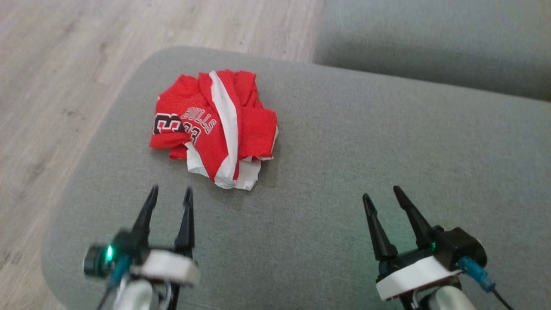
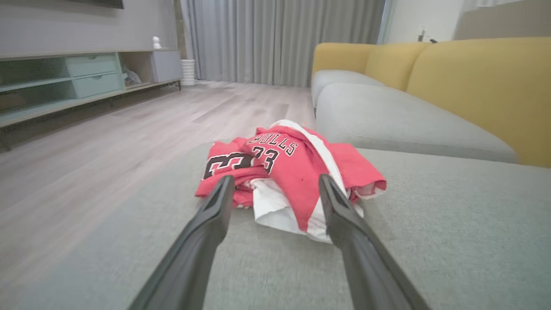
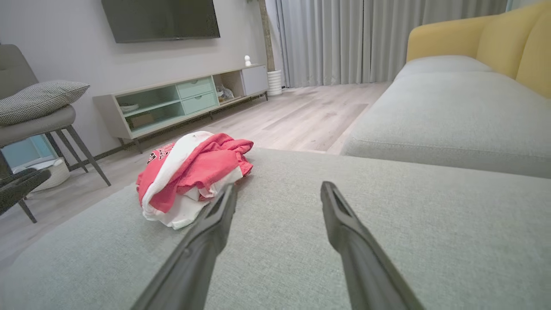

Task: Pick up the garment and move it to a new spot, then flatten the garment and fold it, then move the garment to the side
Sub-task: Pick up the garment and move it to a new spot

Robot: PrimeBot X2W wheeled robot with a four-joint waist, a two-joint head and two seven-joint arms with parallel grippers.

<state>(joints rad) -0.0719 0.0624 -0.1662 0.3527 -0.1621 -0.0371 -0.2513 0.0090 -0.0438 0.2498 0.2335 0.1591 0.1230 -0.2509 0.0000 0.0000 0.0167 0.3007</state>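
Note:
The garment is a red and white basketball jersey, crumpled in a heap on the grey sofa cushion. It also lies ahead in the left wrist view and to the left in the right wrist view. My left gripper hovers open just short of the heap's near edge, nothing between its fingers. My right gripper stands open well to the right of the garment over bare cushion, fingers empty.
The cushion's rounded edge drops to a wooden floor on the left. A second grey seat with yellow backrests lies beyond. A low TV cabinet and a chair stand across the room.

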